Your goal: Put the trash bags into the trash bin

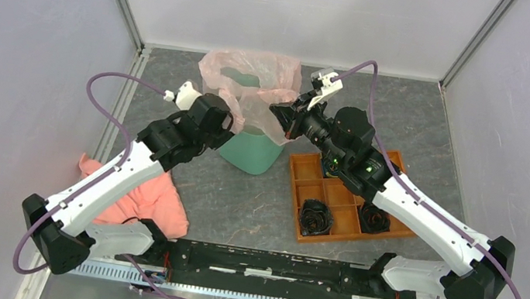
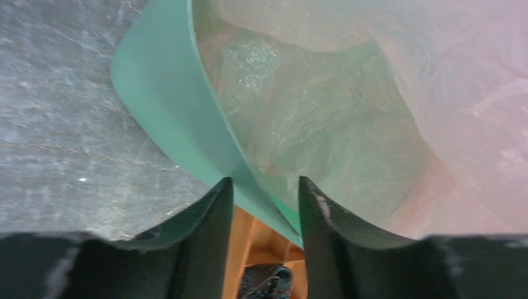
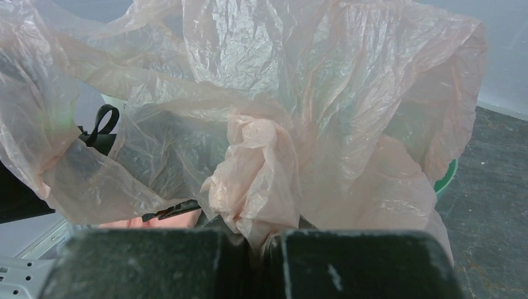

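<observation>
The mint-green trash bin (image 1: 249,154) stands at the middle back of the table. The see-through pale pink trash bag (image 1: 256,78) is draped over its top and hangs partly inside it. My left gripper (image 1: 233,123) is at the bin's left rim. In the left wrist view the gripper (image 2: 263,184) has the green wall (image 2: 162,81) between its fingers, with bag film (image 2: 348,112) lining the inside. My right gripper (image 1: 287,117) is at the bin's right side, shut (image 3: 261,233) on a bunched fold of the bag (image 3: 280,112). A bit of green rim (image 3: 447,177) shows behind the film.
A flat orange compartment tray (image 1: 320,177) lies right of the bin and holds two black crumpled items (image 1: 315,217). The tray also shows between my left fingers (image 2: 249,237). A salmon-pink cloth (image 1: 149,200) lies at the near left. Enclosure walls stand on three sides.
</observation>
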`<action>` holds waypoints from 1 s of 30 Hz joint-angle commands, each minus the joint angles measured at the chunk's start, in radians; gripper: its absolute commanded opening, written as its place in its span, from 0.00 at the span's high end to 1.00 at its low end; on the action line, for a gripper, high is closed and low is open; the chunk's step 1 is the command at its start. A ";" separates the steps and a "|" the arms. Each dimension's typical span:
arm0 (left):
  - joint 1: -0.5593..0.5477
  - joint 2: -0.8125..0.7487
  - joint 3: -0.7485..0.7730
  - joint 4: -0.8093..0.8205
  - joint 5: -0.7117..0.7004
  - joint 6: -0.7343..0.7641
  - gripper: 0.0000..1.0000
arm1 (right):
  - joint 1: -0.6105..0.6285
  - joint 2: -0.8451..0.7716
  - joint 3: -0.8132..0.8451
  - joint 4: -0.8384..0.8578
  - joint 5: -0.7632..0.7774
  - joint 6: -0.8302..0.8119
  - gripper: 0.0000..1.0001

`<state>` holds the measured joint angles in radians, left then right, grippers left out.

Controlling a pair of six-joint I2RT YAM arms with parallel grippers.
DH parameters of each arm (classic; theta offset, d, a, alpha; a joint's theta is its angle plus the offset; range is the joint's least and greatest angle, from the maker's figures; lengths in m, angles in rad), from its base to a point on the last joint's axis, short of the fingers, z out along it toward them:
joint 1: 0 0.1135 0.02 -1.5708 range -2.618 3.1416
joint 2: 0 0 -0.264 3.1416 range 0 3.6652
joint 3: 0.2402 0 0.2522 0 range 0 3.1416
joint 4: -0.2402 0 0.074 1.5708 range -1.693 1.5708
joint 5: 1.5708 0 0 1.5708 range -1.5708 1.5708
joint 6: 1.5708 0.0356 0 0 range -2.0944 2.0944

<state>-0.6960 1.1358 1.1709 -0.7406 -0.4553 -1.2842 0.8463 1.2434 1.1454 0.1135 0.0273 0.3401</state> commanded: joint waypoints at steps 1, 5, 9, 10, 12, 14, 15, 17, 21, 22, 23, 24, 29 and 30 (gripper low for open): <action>0.012 -0.025 0.047 -0.041 -0.059 0.131 0.56 | -0.003 -0.006 0.049 0.023 0.005 -0.020 0.99; 0.020 -0.076 0.023 -0.019 -0.003 0.309 0.67 | -0.003 0.018 0.099 0.008 -0.015 -0.038 0.99; 0.028 -0.114 0.051 -0.057 0.027 0.435 0.75 | -0.002 0.027 0.125 0.016 -0.025 -0.036 0.99; 0.029 -0.121 0.064 -0.068 0.031 0.468 0.77 | -0.003 0.029 0.132 0.015 -0.025 -0.036 0.99; 0.032 -0.129 0.093 -0.098 0.026 0.520 0.77 | -0.003 0.031 0.142 0.014 -0.056 -0.033 0.99; 0.035 -0.132 0.115 -0.128 0.006 0.566 0.83 | -0.003 0.028 0.146 0.012 -0.062 -0.029 0.99; 0.036 -0.133 0.126 -0.135 0.002 0.597 0.83 | -0.003 0.028 0.143 0.011 -0.064 -0.026 0.99; 0.040 -0.124 0.140 -0.151 0.000 0.633 0.83 | -0.002 0.024 0.141 0.009 -0.072 -0.019 0.99; 0.051 -0.115 0.082 -0.122 0.043 0.685 0.85 | -0.002 0.018 0.139 -0.006 -0.114 -0.007 0.99; 0.054 -0.113 0.065 -0.119 0.037 0.686 0.85 | -0.002 0.010 0.132 -0.010 -0.128 -0.004 0.99; 0.055 -0.113 0.049 -0.116 0.027 0.687 0.85 | -0.003 0.004 0.123 -0.010 -0.142 -0.002 0.99; 0.056 -0.117 0.037 -0.113 0.017 0.689 0.85 | -0.004 -0.006 0.108 -0.007 -0.166 0.003 0.99; 0.056 -0.170 0.013 -0.123 0.021 0.691 0.60 | 0.008 -0.010 0.032 0.084 -0.368 0.031 0.99; 0.056 -0.188 0.024 -0.141 0.025 0.687 0.52 | 0.017 0.002 0.033 0.083 -0.387 0.021 0.99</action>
<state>-0.6426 1.0134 1.1778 -0.8894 -0.4343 -0.6350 0.8463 1.2476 1.2015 0.1215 -0.1993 0.3504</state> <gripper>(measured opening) 0.371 0.011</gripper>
